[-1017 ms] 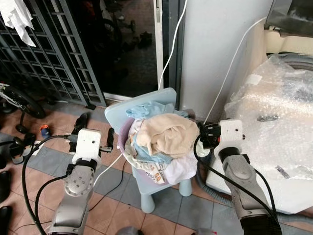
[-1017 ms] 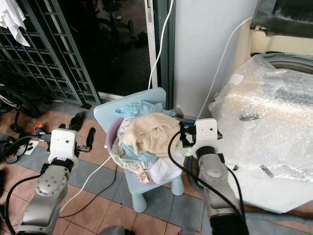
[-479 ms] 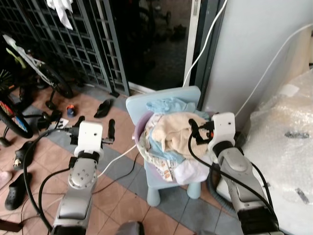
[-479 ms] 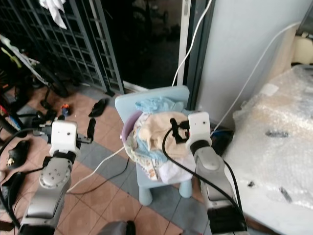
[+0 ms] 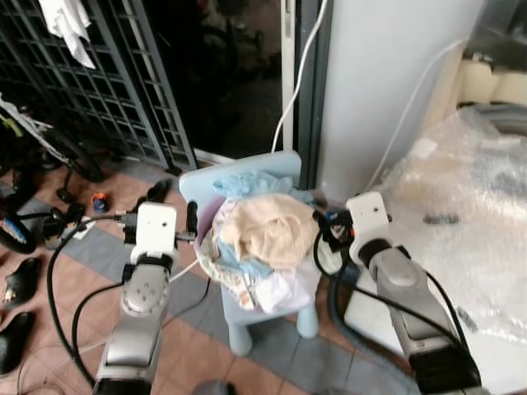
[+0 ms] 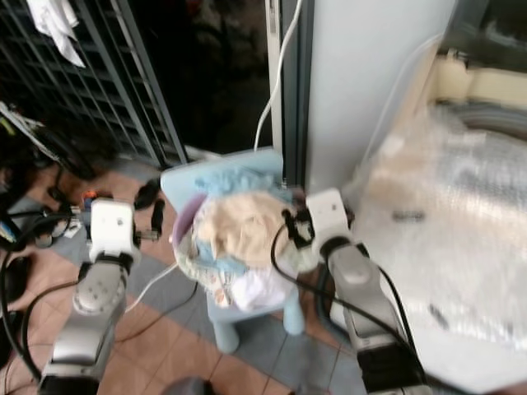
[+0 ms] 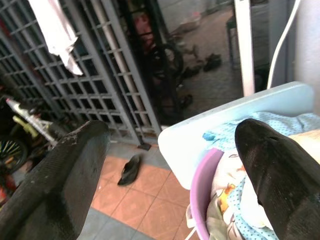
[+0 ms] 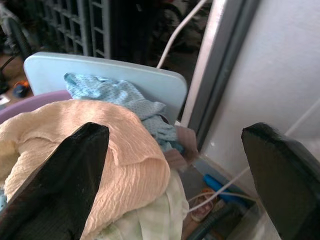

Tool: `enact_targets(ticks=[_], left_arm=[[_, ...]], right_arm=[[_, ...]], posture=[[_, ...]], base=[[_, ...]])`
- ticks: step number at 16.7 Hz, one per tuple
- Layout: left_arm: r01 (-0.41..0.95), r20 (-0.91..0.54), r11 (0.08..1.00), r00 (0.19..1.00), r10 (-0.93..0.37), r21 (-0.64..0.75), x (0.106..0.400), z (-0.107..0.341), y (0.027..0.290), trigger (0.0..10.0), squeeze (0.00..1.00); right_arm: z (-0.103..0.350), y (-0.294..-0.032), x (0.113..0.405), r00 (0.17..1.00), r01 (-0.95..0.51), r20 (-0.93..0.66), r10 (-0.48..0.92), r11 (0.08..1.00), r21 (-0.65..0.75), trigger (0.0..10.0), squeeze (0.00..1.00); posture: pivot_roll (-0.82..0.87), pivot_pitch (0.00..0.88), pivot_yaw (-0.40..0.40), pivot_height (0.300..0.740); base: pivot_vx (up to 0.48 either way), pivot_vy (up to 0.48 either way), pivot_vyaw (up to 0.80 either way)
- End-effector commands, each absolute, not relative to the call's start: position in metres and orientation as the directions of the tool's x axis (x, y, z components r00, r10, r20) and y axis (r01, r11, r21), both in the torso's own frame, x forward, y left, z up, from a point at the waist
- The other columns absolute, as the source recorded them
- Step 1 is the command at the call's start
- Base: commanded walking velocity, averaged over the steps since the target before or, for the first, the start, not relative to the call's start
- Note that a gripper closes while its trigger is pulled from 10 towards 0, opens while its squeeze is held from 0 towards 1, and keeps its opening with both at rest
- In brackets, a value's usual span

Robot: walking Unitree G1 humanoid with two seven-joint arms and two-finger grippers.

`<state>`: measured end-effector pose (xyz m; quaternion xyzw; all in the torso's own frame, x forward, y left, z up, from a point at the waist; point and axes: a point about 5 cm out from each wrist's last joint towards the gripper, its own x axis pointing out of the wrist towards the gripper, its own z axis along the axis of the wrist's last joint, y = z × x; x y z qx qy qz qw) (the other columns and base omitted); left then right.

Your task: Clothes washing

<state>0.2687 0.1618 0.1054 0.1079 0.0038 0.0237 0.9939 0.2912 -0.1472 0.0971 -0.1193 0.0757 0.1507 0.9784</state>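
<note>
Laundry is heaped in a purple plastic basin [image 5: 207, 216] on a small pale-blue plastic chair [image 5: 247, 169], with a peach crinkled cloth [image 5: 268, 230] on top, a light-blue dotted garment [image 8: 112, 95] behind it against the chair back, and a printed white piece [image 5: 247, 288] hanging off the front; most of the basin's rim is buried, so a short purple arc is what can be seen. The left gripper [image 5: 170, 224] hovers just beside the basin's left side with its two black fingers [image 7: 277, 170] spread wide and nothing between them; its wrist camera brings out the basin rim and a dark sandal [image 7: 129, 170] on the orange tiles near the metal grille gate [image 7: 100, 80]. The right gripper [image 5: 325, 226] sits at the pile's right edge, also spread wide and empty, though from the head its fingertips are hard to separate from black cables. Bubble wrap [image 5: 461, 206] covers a white appliance on the right, hiding its top, and the right eye picture is blurred.
</note>
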Motion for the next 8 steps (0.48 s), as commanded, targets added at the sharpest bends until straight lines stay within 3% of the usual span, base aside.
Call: enact_targets(ticks=[1,4,8], left_arm=[[-0.086,-0.019,0.968,0.995,0.093,0.235,0.2662,0.1021,0.1733,10.0,0.00],[-0.117,-0.022,0.969,0.992,0.125,0.216,0.2678,0.1030,0.1763,10.0,0.00],[-0.129,-0.059,0.977,0.988,0.141,0.169,0.2695,0.0995,0.1808,10.0,0.00]], right_arm=[[0.0984,-0.1280,0.2890,0.918,-0.388,-0.177,0.355,0.896,-0.218,10.0,0.00],[0.0976,-0.1256,0.2890,0.913,-0.399,-0.183,0.365,0.893,-0.209,10.0,0.00],[0.0970,-0.1286,0.2924,0.913,-0.396,-0.191,0.359,0.893,-0.213,10.0,0.00]], posture=[[-0.03,0.033,0.089,0.740],[-0.03,0.030,0.102,0.740],[-0.04,0.028,0.112,0.740]], base=[[0.000,0.000,0.80],[0.000,0.000,0.80],[0.000,0.000,0.54]])
